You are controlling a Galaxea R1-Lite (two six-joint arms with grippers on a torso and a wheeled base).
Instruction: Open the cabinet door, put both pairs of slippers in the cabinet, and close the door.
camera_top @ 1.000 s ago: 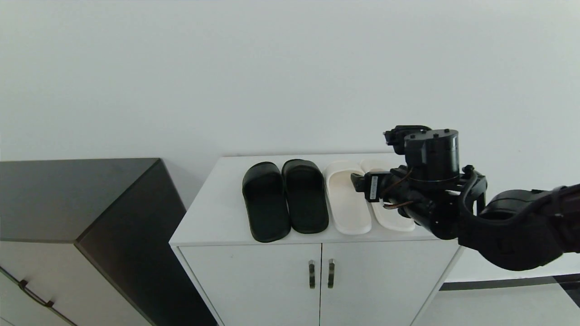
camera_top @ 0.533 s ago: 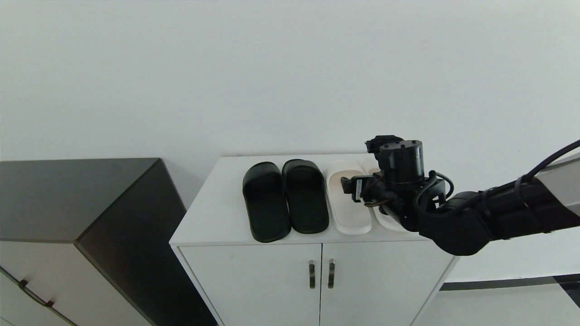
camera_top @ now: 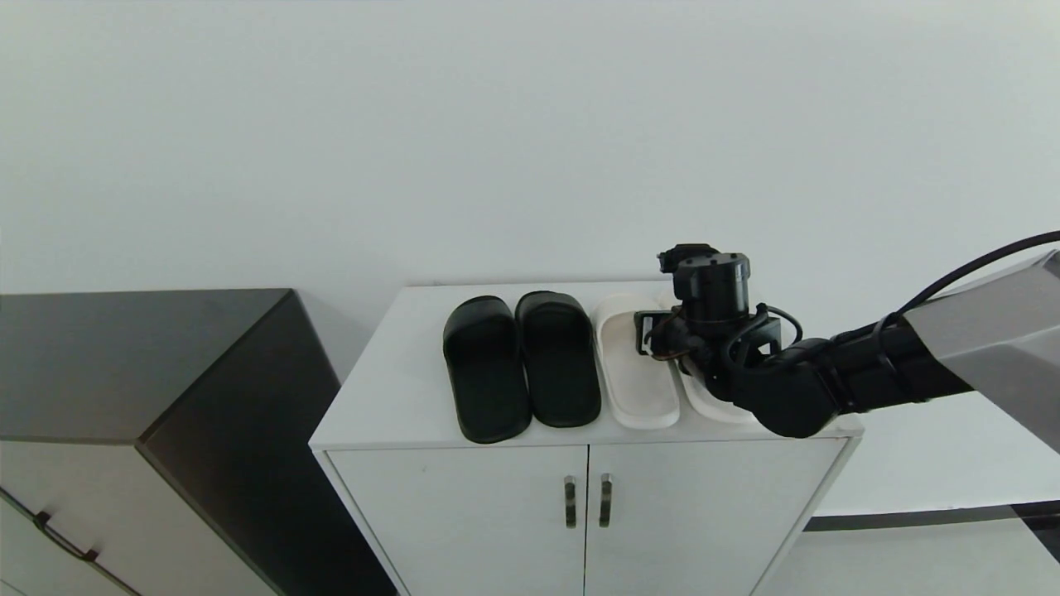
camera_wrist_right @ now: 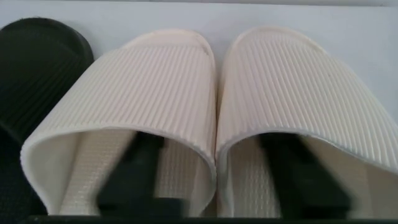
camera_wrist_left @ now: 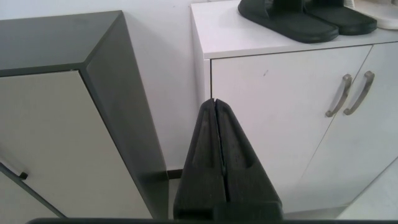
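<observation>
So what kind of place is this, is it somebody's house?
Probably a hallway or entry corner, maybe in a home or a mock-up of one. A white cabinet with two doors stands against a bare wall. Black slippers and white slippers lie on top, and a dark cabinet stands beside it.

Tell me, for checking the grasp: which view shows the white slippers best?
The right wrist view: white slippers close up, a right gripper finger under each strap. The head view has the gripper covering them partly; the left wrist view, just an edge.
</observation>
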